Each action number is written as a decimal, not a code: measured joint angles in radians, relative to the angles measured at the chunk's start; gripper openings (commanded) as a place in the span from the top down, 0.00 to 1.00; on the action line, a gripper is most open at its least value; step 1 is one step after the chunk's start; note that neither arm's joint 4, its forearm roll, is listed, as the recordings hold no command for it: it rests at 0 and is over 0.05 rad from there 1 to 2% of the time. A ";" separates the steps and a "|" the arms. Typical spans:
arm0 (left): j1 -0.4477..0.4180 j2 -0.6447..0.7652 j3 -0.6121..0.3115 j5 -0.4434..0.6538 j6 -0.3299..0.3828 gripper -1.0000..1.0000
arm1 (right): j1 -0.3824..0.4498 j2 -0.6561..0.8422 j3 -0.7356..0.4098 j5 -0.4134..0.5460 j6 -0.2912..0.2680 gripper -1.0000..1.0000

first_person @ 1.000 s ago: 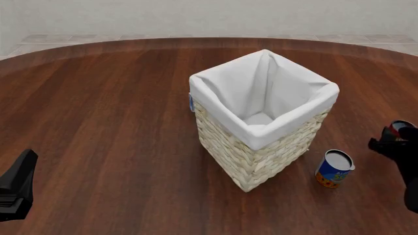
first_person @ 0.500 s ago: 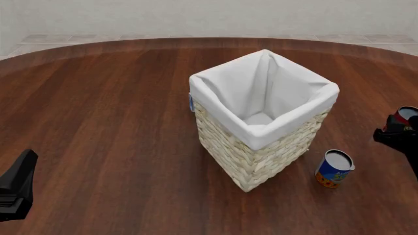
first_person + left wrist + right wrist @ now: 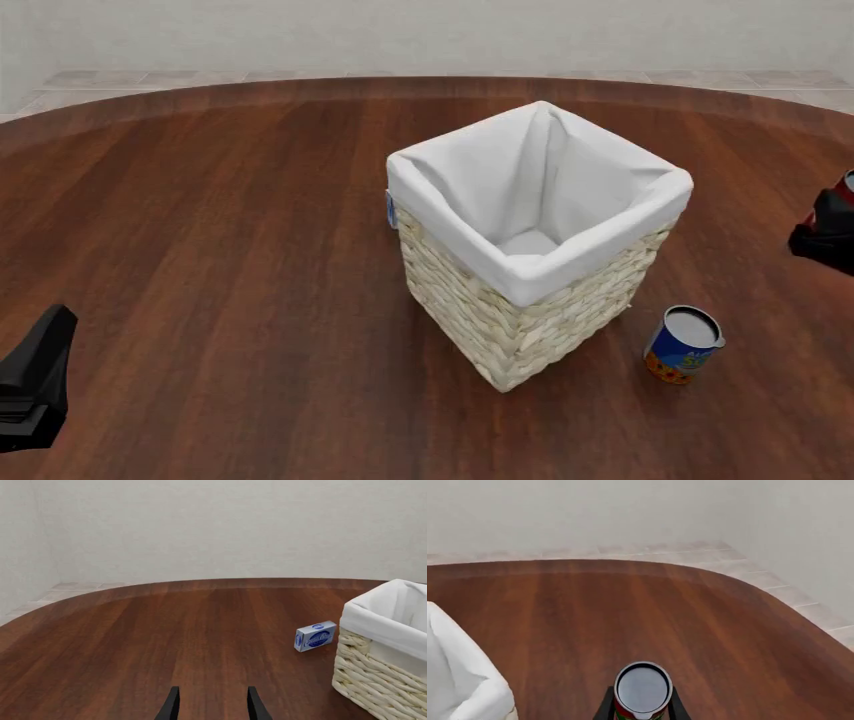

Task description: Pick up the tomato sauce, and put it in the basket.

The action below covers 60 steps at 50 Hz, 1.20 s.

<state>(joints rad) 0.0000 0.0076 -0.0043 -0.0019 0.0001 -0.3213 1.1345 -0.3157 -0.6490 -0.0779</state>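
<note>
The tomato sauce [image 3: 642, 690], a red-labelled can with a grey metal top, stands upright between the fingers of my right gripper [image 3: 640, 709], which is shut on it and holds it above the table. In the front view only a red sliver of the can [image 3: 847, 184] shows above the right gripper [image 3: 830, 238] at the right edge. The basket [image 3: 541, 240], tall cream wicker with white lining, stands mid-table, to the left of the held can; its corner shows in the right wrist view [image 3: 460, 685]. My left gripper [image 3: 38, 380] is open and empty at the near left, its fingers [image 3: 171, 707] apart.
A blue-and-orange can [image 3: 683, 345] stands near the basket's front right corner. A small blue-and-white box [image 3: 315, 636] lies behind the basket's left side, a sliver of it in the front view [image 3: 390, 208]. The basket wall [image 3: 383, 655] is right of my left gripper.
My right gripper has risen with the tomato sauce in it and moved toward the right edge of the front view. The left arm has not moved.
</note>
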 measured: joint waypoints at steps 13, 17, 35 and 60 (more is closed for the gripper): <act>0.000 0.000 0.000 0.000 0.000 0.00 | 0.028 -0.185 -0.041 0.187 -0.001 1.00; 0.000 0.000 0.000 0.000 0.000 0.00 | 0.034 -0.232 -0.057 0.239 -0.004 1.00; 0.000 0.000 0.000 0.000 0.000 0.00 | 0.085 -0.385 -0.149 0.443 -0.017 1.00; 0.000 0.000 0.000 0.000 0.000 0.00 | 0.194 -0.467 -0.288 0.620 -0.047 1.00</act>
<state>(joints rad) 0.0000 0.0075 -0.0043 -0.0019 0.0000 -0.1275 0.6673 -0.6032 -0.0287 -0.1250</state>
